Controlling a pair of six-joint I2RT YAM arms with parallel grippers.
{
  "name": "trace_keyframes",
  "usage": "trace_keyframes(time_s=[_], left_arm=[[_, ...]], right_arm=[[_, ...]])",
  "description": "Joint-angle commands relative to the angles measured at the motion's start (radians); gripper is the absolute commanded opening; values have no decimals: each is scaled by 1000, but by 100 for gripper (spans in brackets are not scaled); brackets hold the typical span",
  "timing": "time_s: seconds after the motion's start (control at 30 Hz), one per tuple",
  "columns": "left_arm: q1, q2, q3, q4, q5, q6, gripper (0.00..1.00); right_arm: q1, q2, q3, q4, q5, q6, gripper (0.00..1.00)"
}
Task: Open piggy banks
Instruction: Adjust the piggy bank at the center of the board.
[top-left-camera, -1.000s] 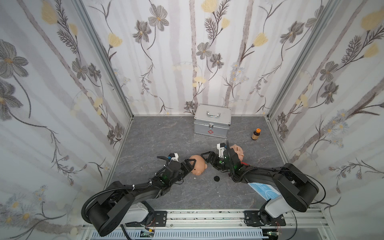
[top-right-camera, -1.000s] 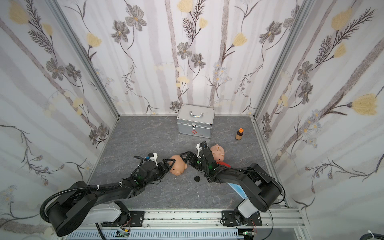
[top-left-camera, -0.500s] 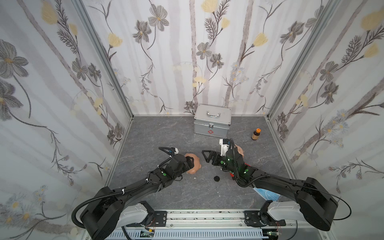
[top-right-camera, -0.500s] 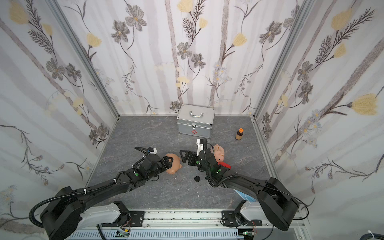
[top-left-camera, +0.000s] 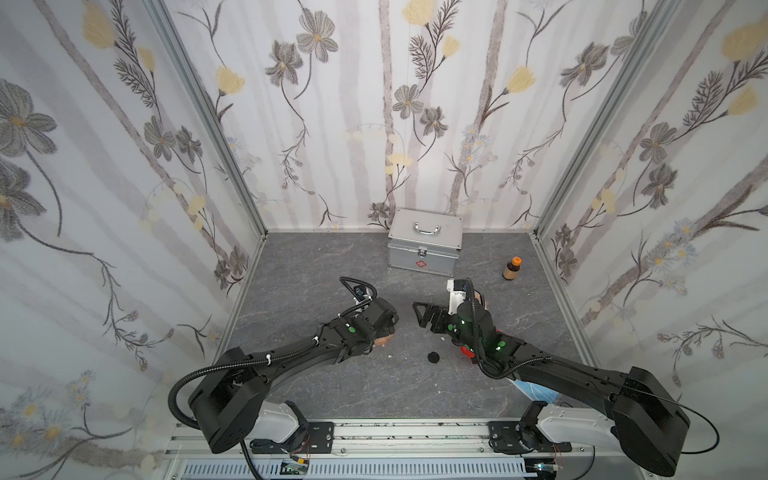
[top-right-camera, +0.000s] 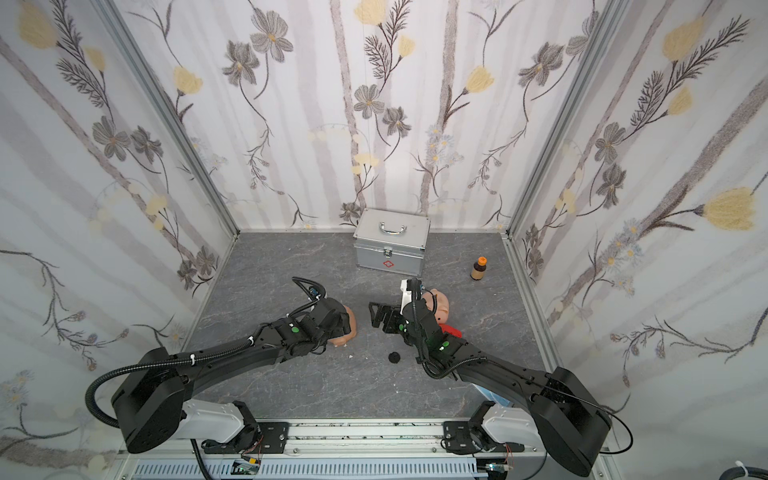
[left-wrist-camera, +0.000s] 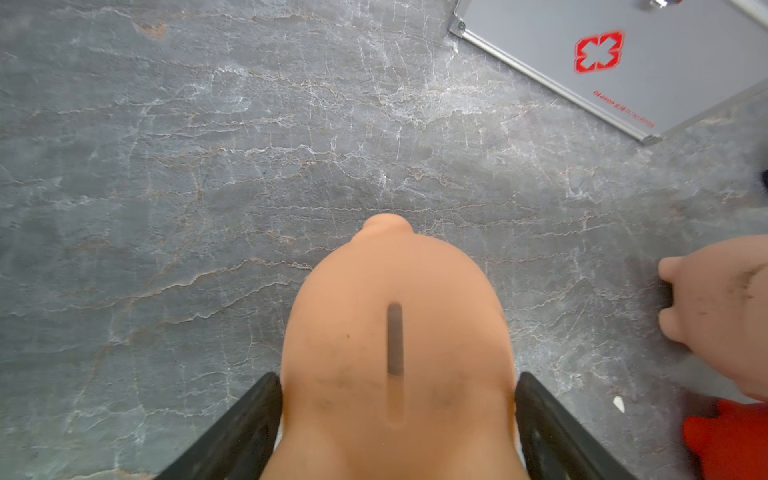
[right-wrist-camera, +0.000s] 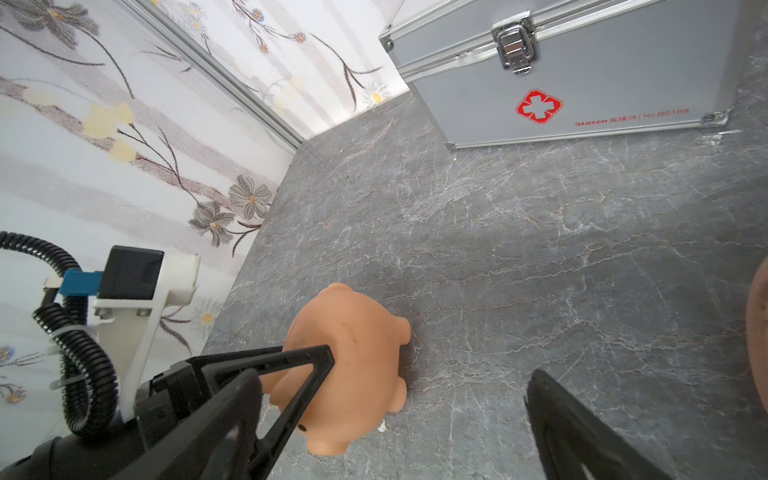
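Pulled right gripper (top-left-camera: 419, 316) off peach pig (left-wrist-camera: 395, 291), wide, empty. Clamping it in left gripper (left-wrist-camera: 397, 378). Barely seeing pink pig (top-right-camera: 452, 331), 3 o'clock.

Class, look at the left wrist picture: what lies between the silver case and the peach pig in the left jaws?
Nothing: only bare grey floor separates the silver case from the held peach pig, as the left wrist view shows.

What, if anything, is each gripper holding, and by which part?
The left gripper clamps a peach piggy bank by its flanks; the right gripper holds nothing.
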Motion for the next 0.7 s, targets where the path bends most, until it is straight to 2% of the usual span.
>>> trace_keyframes(time_s=[0.0, 0.17, 0.37, 0.43, 0.57, 0.67], left_arm=[[-24, 57, 58, -155, -107, 47, 75], [-50, 132, 121, -179, -129, 60, 78], [-52, 152, 138, -155, -99, 66, 94], [-52, 138, 132, -139, -88, 68, 100], [-51, 82, 102, -91, -66, 84, 100], [-50, -4, 41, -23, -37, 108, 100]], right_arm=[[1, -26, -18, 10, 33, -8, 98], [-1, -69, -44, 3, 56, -11, 98], [-1, -114, -71, 5, 66, -31, 98], [-2, -115, -65, -2, 72, -37, 98], [-1, -114, -51, -17, 77, -61, 97], [13, -111, -48, 7, 42, -117, 92]])
